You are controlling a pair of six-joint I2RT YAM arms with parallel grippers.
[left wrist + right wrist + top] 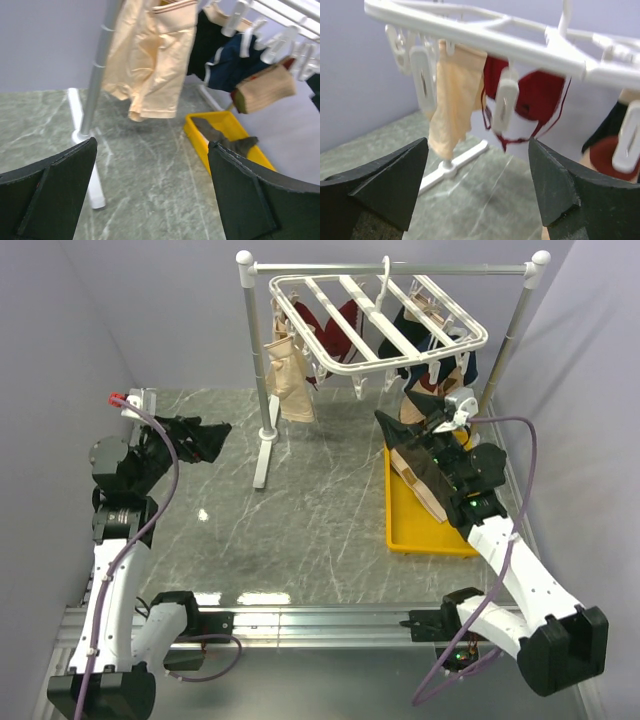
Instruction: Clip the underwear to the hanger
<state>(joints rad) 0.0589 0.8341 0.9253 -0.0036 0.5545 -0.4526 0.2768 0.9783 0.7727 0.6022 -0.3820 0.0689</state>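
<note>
The underwear (428,483), dark grey-brown with a beige band, lies in the yellow tray (425,540); the left wrist view shows it there too (222,136). The hanger (380,325), a white slatted rack with dangling clips, hangs from the stand's rail. My right gripper (405,412) is open and empty, raised above the tray's far end and facing the hanger's frame (470,30) and a clip (506,97). In its wrist view the right gripper (477,142) has wide jaws. My left gripper (205,435) (152,142) is open and empty at the left.
A white pole-and-rail stand (262,380) carries the hanger. A plain beige garment (290,375) (455,95), a maroon garment (335,325) (540,95) and dark garments (227,62) hang from clips. The stand's foot (263,465) rests on the marble tabletop.
</note>
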